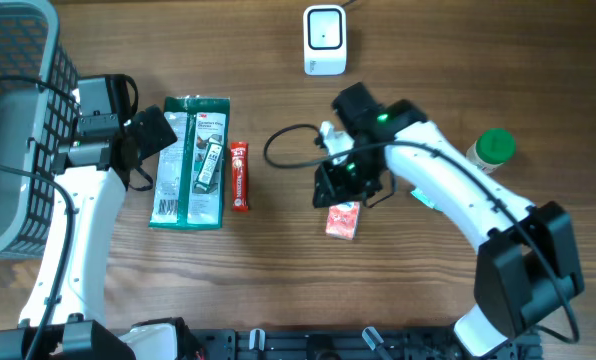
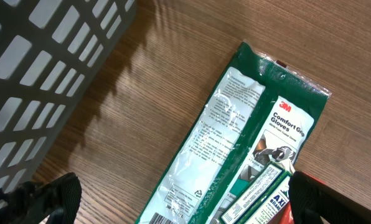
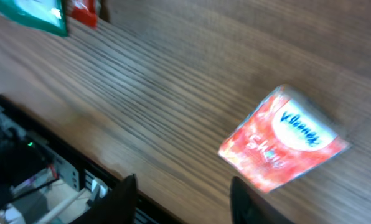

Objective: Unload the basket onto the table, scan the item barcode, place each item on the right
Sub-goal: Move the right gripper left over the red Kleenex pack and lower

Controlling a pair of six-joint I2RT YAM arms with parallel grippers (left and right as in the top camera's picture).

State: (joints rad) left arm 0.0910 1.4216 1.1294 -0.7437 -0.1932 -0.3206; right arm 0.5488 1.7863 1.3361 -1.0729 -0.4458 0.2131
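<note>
A red Kleenex tissue pack lies on the wooden table. My right gripper hovers just behind it. In the right wrist view the pack lies flat, ahead and to the right of the gripper, whose jaws stand apart with only table between them. The white scanner stands at the back centre. My left gripper is wide open over the top of a green 3M gloves package. Seen from the left wrist, this package runs between the two fingers, untouched, with a barcode at its lower edge.
A small green and white box lies on the gloves package, with a red snack bar beside it. A grey plastic basket fills the left edge. A green-capped bottle stands at the right. A black cable loops near the centre.
</note>
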